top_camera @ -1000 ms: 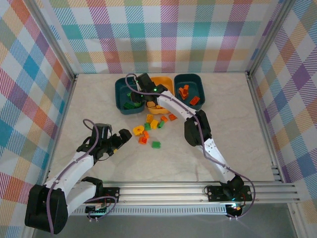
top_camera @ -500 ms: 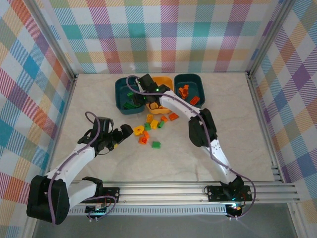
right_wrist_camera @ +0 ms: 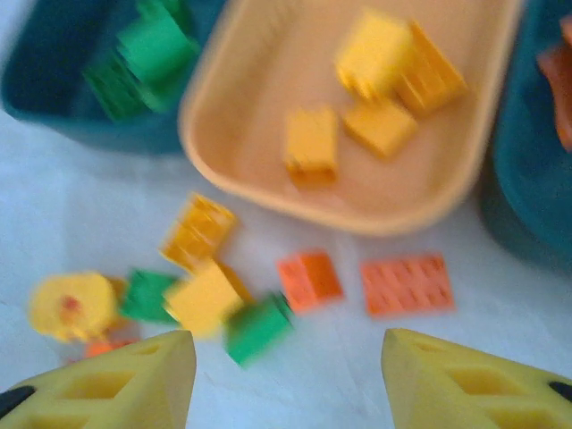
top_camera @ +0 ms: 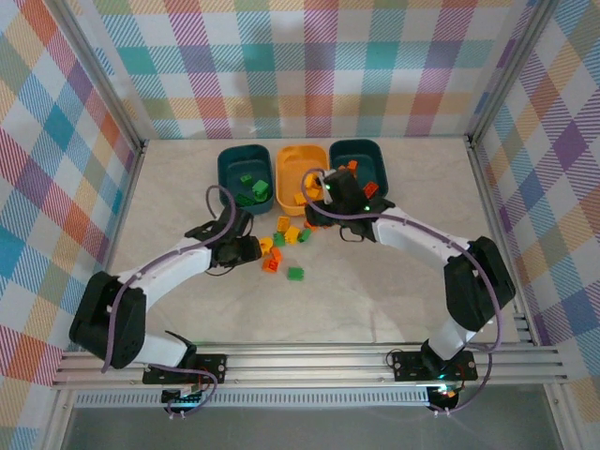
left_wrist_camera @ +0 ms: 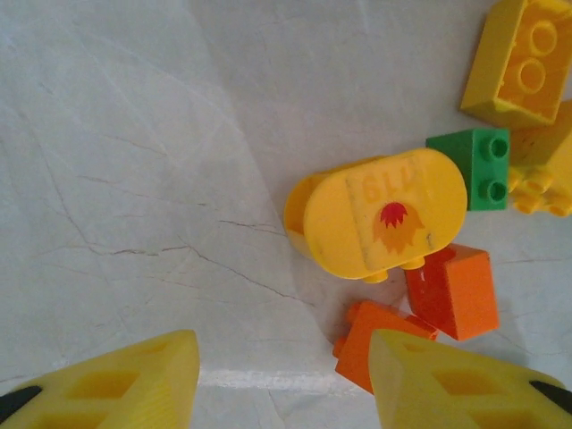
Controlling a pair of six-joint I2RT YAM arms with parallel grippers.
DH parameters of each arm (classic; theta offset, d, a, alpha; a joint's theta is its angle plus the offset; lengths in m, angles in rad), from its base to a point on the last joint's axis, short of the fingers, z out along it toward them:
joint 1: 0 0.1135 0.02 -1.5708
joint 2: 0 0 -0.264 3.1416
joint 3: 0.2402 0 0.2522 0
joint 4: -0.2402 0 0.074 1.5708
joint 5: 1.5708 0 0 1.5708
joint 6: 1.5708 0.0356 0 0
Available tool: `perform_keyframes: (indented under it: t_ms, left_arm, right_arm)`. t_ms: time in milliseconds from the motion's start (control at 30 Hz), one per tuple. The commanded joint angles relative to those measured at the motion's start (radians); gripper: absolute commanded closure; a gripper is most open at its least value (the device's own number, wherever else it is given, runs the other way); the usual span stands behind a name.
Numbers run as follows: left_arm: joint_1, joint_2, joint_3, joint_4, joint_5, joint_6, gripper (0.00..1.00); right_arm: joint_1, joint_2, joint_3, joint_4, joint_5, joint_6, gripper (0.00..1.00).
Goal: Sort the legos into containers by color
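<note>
Loose legos lie in front of the containers: a rounded yellow piece with a flame print (left_wrist_camera: 384,214) (top_camera: 265,245), orange bricks (left_wrist_camera: 456,290) (right_wrist_camera: 308,277), green ones (left_wrist_camera: 474,165) (top_camera: 295,274) and yellow ones (right_wrist_camera: 204,295). My left gripper (left_wrist_camera: 286,384) (top_camera: 251,249) is open and low over the table just left of this pile, nothing between its fingers; an orange brick (left_wrist_camera: 375,331) lies by its right finger. My right gripper (right_wrist_camera: 286,375) (top_camera: 317,208) hovers open and empty above the pile. The left teal tub (top_camera: 230,169) holds green bricks (right_wrist_camera: 152,45), the yellow-orange tub (top_camera: 286,159) yellow ones, the right teal tub (top_camera: 373,155) orange ones.
The three tubs stand side by side at the back middle of the pale marbled table (top_camera: 412,281). Metal frame posts and plaid walls close in the sides and back. A flat orange plate (right_wrist_camera: 407,284) lies just in front of the yellow-orange tub.
My left arm swung right and forward up to the loose pile, its jaws narrowing. My right gripper came back from over the left teal tub to the pile before the yellow-orange tub.
</note>
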Motion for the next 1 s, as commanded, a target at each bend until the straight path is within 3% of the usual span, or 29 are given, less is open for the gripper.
perform_keyframes:
  t_ms: [0, 333, 967]
  left_arm:
    - [-0.055, 0.061, 0.044, -0.102, -0.124, 0.063, 0.43]
    - [-0.088, 0.184, 0.078, -0.110, -0.202, 0.044, 0.39]
    - [-0.089, 0.323, 0.181, 0.081, -0.148, 0.156, 0.34]
  right_arm:
    - [-0.010, -0.075, -0.099, 0.026, 0.017, 0.030, 0.42]
    - [-0.047, -0.183, -0.211, 0.053, 0.026, 0.031, 0.39]
    - [-0.047, -0.187, -0.261, 0.084, -0.022, 0.052, 0.38]
